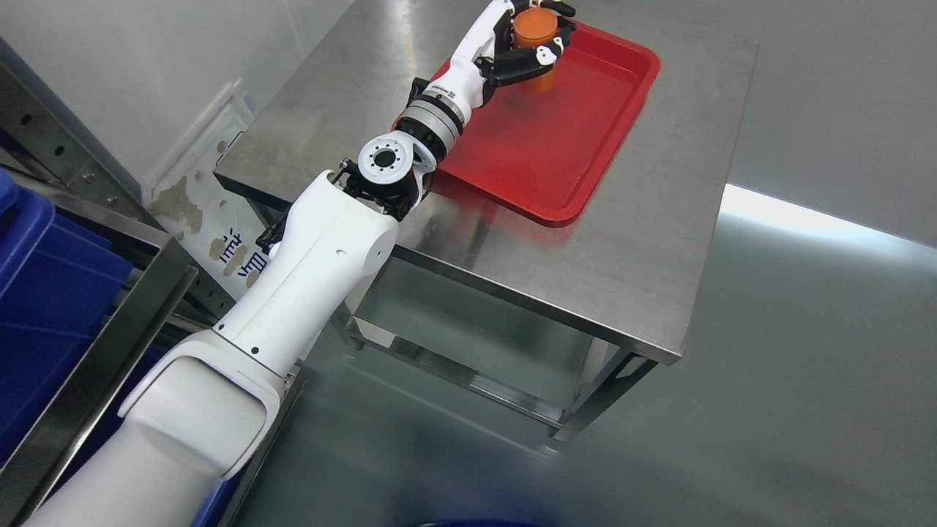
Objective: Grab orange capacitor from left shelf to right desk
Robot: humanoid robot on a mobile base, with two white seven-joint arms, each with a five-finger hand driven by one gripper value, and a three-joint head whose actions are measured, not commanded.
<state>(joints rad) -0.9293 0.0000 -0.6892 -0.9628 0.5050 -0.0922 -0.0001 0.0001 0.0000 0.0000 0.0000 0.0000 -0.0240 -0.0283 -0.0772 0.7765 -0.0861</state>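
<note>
Our left hand [528,36], fingers [523,64] gripping the capacitor [535,33], should lower it upright into the tray [556,154] beneath.

my white glossy plastic left arm [307,293] reaches over the brushed stainless-steel desk [659,241], dull and faintly streaked. the shiny red plastic tray [578,139] mirrors light, the smooth matt orange cylindrical capacitor [536,33] does not. the blue plastic bins [44,293] look satin.
</note>
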